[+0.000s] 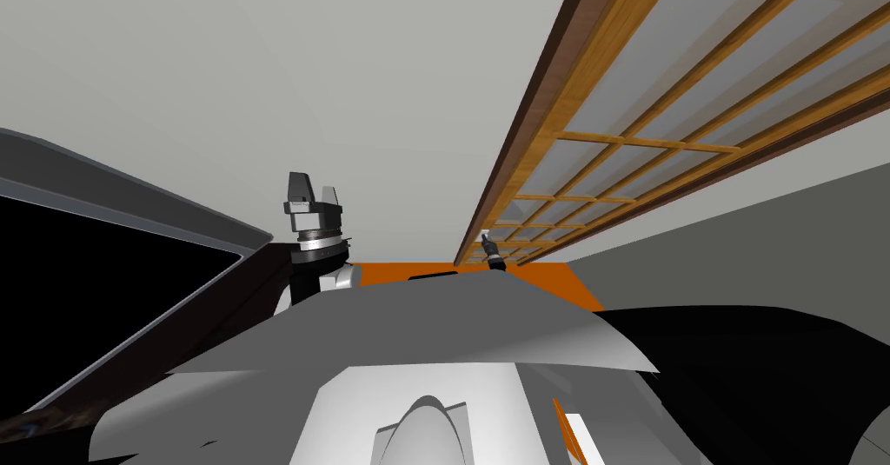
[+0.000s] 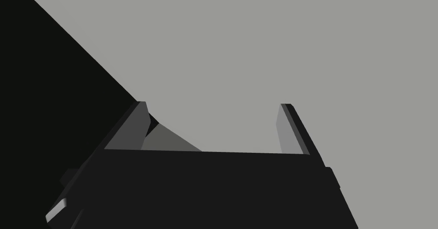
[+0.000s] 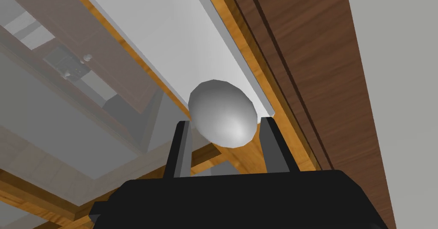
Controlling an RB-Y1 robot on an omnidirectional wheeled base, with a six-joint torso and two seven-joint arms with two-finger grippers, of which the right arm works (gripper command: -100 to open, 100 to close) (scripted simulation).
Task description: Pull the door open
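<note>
The right gripper (image 1: 488, 242) is at the glazed door (image 1: 561, 95).

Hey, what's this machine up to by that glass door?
The robot is set to pull the door open. Its right gripper has its fingers closed on the sides of the door's round grey knob. The left gripper is raised off to the side, fingers open, holding nothing.
</note>
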